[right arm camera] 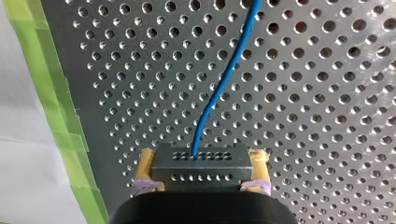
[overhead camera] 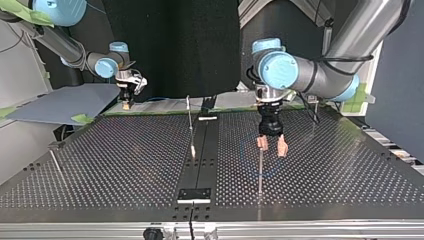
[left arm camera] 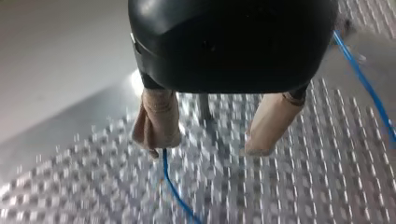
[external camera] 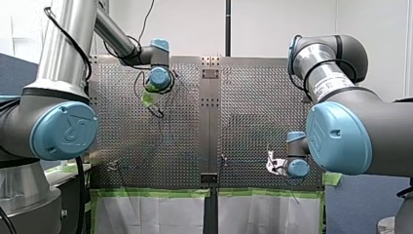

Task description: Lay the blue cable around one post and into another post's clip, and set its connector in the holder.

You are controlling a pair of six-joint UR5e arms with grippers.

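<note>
Fingers (right arm camera: 145, 164) of my right gripper (right arm camera: 203, 161) clamp the connector (right arm camera: 201, 175), the cable (right arm camera: 224, 79) running straight ahead from it, while my left gripper (left arm camera: 212, 137) hangs open, cable under one pad (left arm camera: 156, 123), a post (left arm camera: 204, 105) ahead between.

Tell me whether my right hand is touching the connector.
Touching. The right wrist view shows the connector clamped between the right hand's yellow pads.
</note>
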